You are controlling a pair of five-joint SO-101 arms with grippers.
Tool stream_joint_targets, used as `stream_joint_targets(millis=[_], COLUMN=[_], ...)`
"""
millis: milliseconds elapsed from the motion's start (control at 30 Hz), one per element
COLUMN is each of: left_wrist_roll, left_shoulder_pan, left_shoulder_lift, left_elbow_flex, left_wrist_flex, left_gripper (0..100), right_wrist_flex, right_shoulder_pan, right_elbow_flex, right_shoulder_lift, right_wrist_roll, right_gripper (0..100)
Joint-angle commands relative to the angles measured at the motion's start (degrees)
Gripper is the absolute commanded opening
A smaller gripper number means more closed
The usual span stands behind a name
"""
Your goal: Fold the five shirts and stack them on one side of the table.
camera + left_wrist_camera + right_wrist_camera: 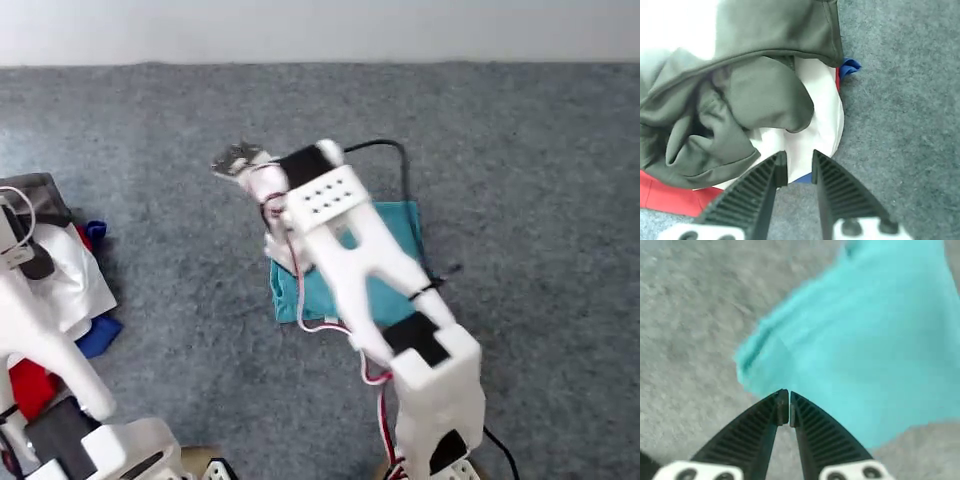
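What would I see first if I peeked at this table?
The bright teal shirt lies flat in the middle of the table, partly under the white right arm, the right pincer shut near its edge. Then the messy heap at the table's left edge: a grey shirt atop a white shirt, red cloth and blue cloth peeking out, the left pincer open above it.

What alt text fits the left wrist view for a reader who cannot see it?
The left gripper, slightly open and empty, hangs over a crumpled olive-grey shirt lying on a white shirt, with red cloth and blue cloth showing beneath, all on the grey table.
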Motion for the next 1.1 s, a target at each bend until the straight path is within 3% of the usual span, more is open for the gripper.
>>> stream_joint_targets(millis=[0, 300, 533, 867, 933, 1067], left_wrist_roll=[0.53, 0.53, 0.53, 0.53, 0.53, 0.53], left_shoulder_pan=[-0.18, -0.35, 2.55, 10.90, 11.96, 14.33], left_shoulder_lift=[-2.29, -2.37, -11.60, -19.34, -20.22, -23.12], left_elbow_flex=[-2.15, -2.15, -1.80, 2.51, 5.58, 10.42], left_wrist_flex=[0.97, 0.97, 0.97, 0.97, 0.97, 0.70], left_gripper=[9, 9, 9, 10, 10, 10], right_wrist_flex=[1.98, -10.42, 1.80, 2.24, 2.24, -1.63], right_shoulder_pan=[0.48, -9.10, -10.68, 4.09, 7.87, 15.78], right_elbow_flex=[9.67, 12.22, 4.92, 16.09, 19.78, 26.81], right_shoulder_lift=[-6.11, 3.82, 2.24, -19.47, -22.81, -25.27], right_wrist_roll=[-0.70, -4.84, -5.27, -8.00, -9.49, -20.31], right_gripper=[1.1, 0.9, 0.9, 2.3, 7.5, 23.7])
